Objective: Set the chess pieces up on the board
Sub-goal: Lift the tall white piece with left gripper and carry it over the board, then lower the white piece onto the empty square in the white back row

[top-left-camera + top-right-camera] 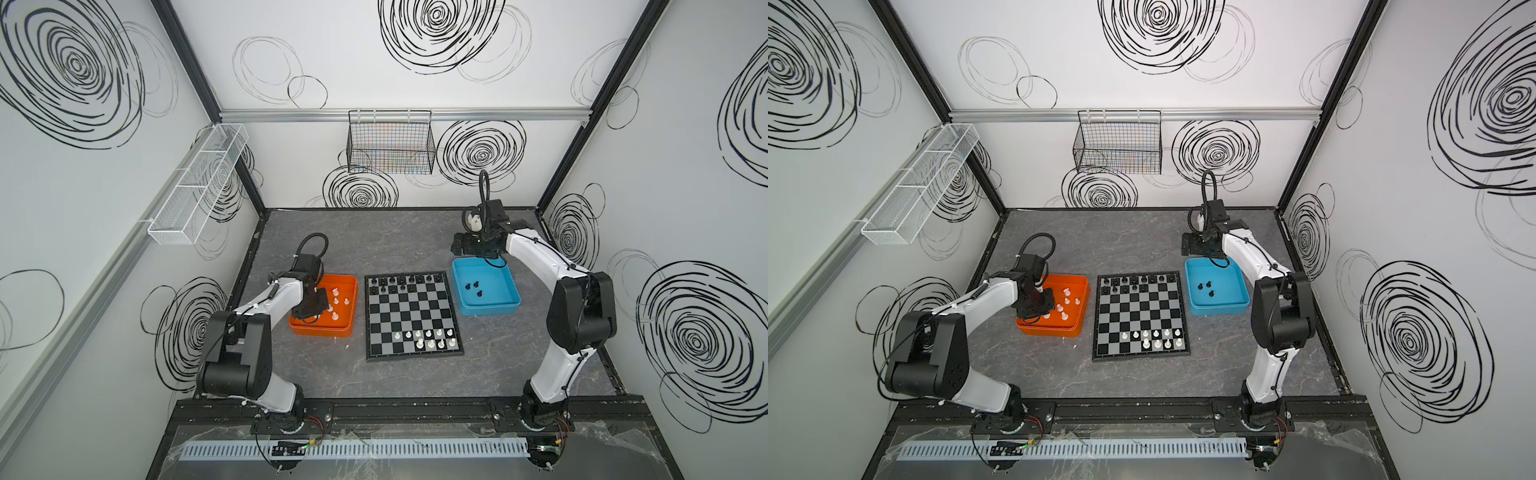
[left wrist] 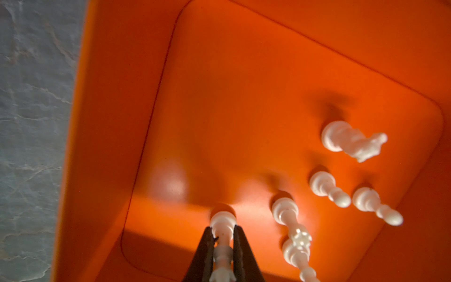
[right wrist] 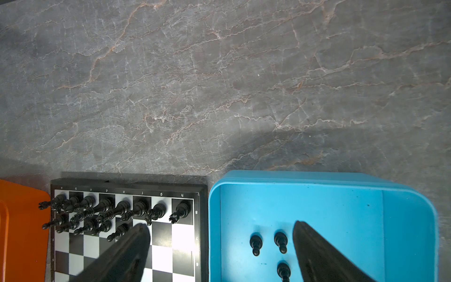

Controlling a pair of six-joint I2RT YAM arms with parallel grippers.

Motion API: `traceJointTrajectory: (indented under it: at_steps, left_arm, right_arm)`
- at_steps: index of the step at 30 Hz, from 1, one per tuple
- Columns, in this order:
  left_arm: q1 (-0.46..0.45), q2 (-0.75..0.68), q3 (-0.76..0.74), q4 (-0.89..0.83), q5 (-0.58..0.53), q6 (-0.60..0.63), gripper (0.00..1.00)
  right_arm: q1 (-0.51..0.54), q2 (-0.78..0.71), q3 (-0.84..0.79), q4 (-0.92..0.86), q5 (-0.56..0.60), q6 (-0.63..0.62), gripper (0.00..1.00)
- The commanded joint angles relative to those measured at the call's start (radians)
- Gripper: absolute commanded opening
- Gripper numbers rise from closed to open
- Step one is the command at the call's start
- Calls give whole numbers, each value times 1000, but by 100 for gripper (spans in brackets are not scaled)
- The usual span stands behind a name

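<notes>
The board lies mid-table, with black chess pieces along its far rows and white ones on its near right squares. Several white pieces stand in the orange tray. My left gripper reaches down into that tray and is shut on the stem of a white piece whose base rests on the tray floor. Three black pawns stand in the blue tray. My right gripper hangs open above the blue tray's far-left corner, holding nothing.
The orange tray's walls close in around the left gripper. A tall white piece stands just beside the held one. A black wire basket and a white mesh rack hang on the walls. Bare grey tabletop lies beyond board and trays.
</notes>
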Motion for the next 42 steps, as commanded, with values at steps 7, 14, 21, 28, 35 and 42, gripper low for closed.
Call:
traceJointTrajectory:
  at_steps: [7,14,21,28,35,42]
  left_arm:
    - [-19,-22,46,-40,-17,10,15]
    - [-51,-70,106,-111,-27,14,14]
    - [-147,-117,250,-217,-10,-13,15]
    - [-362,-87,340,-246,32,-92,15]
    - [-629,32,412,-261,44,-124,16]
    - [-784,145,431,-223,62,-132,14]
  right_arm:
    - [-6,-3,-1,-1,4,-6,96]
    - [-6,-14,0,-2,5,-7,96]
    - [-9,-20,-3,-4,-2,-7,96]
    - [-17,-29,-4,-6,-5,-8,96]
    - [-34,-39,-13,-2,-3,-8,96]
    - [-50,-46,-20,0,-5,-7,96]
